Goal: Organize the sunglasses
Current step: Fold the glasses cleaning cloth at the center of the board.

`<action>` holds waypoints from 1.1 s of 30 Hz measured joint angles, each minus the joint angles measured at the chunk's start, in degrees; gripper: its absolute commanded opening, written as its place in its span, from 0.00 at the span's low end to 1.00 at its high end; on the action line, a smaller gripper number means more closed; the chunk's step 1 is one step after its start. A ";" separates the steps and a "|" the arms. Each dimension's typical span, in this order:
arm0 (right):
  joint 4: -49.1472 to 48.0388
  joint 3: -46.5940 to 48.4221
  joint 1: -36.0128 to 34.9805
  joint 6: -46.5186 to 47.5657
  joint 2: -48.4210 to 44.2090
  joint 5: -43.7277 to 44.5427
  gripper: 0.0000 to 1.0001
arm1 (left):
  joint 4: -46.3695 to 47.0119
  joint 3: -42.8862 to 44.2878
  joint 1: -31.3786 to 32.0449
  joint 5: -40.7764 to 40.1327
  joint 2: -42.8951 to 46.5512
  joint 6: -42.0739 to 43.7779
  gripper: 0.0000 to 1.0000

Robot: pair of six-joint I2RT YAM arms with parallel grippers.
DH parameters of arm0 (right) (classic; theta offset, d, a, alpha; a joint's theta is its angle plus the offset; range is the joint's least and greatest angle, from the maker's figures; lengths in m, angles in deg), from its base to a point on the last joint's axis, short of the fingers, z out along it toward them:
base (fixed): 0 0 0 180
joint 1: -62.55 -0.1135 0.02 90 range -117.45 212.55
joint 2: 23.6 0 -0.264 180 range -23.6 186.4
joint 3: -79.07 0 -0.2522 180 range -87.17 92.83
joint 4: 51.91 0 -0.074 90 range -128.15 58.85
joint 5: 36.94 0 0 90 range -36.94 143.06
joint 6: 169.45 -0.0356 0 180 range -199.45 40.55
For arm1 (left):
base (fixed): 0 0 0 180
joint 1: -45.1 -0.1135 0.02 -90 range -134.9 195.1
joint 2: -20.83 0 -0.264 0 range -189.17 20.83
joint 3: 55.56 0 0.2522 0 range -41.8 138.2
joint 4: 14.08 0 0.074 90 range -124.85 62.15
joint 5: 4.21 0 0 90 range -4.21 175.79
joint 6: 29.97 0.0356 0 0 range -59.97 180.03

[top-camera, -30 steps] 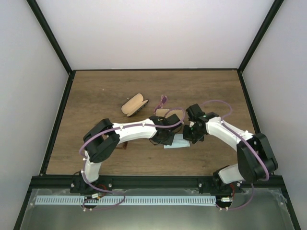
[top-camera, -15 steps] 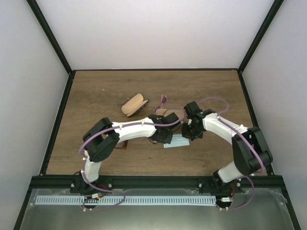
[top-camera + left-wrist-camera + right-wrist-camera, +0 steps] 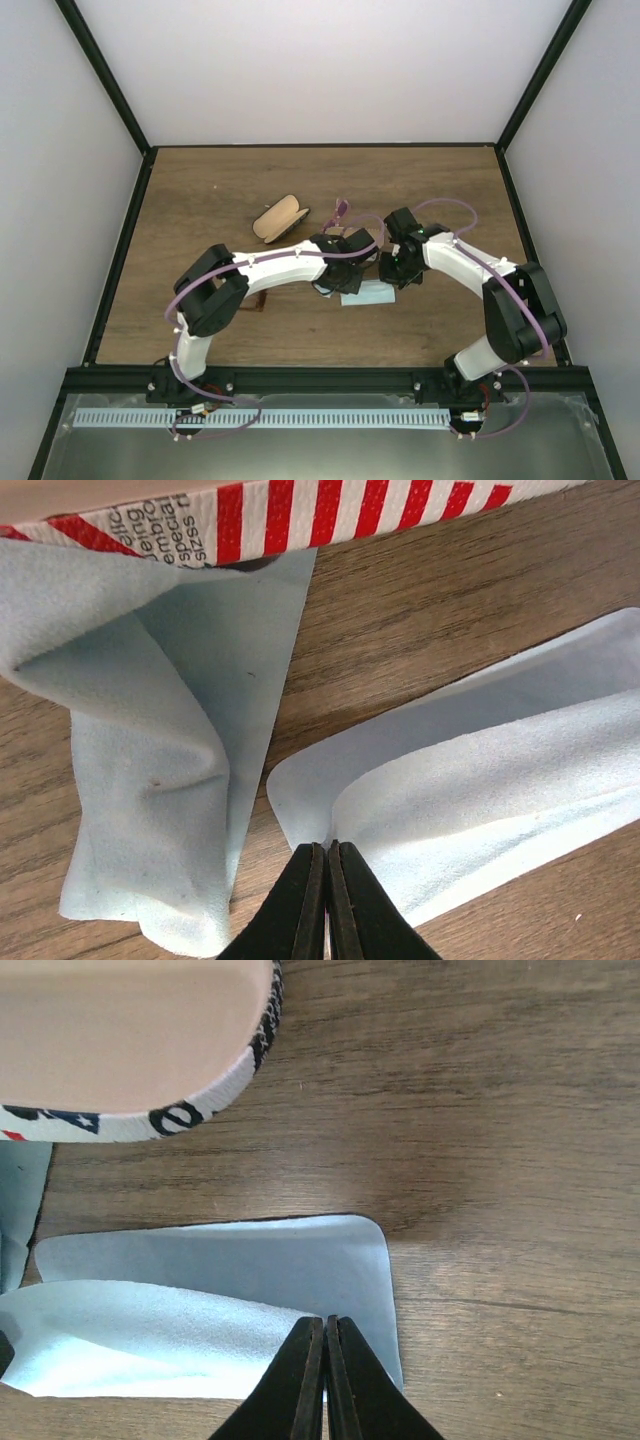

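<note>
My left gripper (image 3: 327,850) is shut on the near-left edge of a folded light blue cloth (image 3: 480,770) lying on the wood. My right gripper (image 3: 325,1325) is shut on the same cloth (image 3: 250,1265) near its right corner. In the top view the cloth (image 3: 368,294) lies between the left gripper (image 3: 343,287) and the right gripper (image 3: 393,281). A small dark reddish-brown shape (image 3: 257,302) beside my left arm may be the sunglasses; it is mostly hidden. They show in neither wrist view.
A second, crumpled blue cloth (image 3: 150,760) lies partly under the red-and-white striped case (image 3: 280,510), whose pale open inside (image 3: 120,1030) faces the right wrist view. A tan oval case (image 3: 280,218) lies at the far left. A thin purplish piece (image 3: 340,209) sticks up behind the grippers.
Both grippers have shifted slightly toward the far side, the right one also a little left. The cloth between them has moved with them.
</note>
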 measured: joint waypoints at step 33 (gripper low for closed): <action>0.22 -0.59 0.22 0.83 -0.39 -0.70 0.02 | 0.90 -2.95 -0.02 0.92 -0.09 -0.22 0.04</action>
